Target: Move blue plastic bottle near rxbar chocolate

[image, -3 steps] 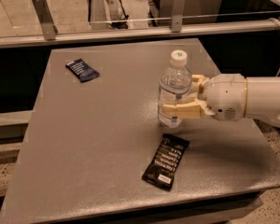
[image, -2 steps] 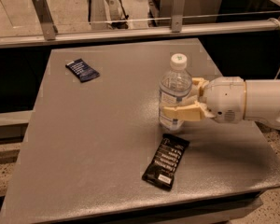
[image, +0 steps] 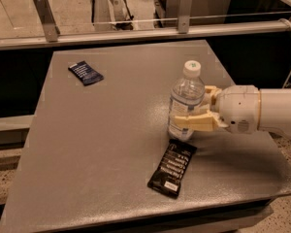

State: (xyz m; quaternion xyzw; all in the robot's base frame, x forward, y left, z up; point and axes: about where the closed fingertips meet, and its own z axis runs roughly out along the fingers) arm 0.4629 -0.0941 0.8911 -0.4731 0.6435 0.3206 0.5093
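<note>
On the grey table (image: 87, 144), the gripper (image: 184, 118) reaches in from the right. Its cream fingers are opening around the blue plastic bottle (image: 186, 93), which stands upright just beside the far end of the rxbar chocolate (image: 173, 167), seemingly its destination. A small dark blue wrapper (image: 86, 73) lies well apart.

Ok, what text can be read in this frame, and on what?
Nothing reads clearly.
On the rxbar: rows of white lettering, too blurred.
On the blue wrapper: white marks, too small.
On the bottle label: no legible print.
The end effector, opening around the bottle next to the rxbar, bears no marking.
</note>
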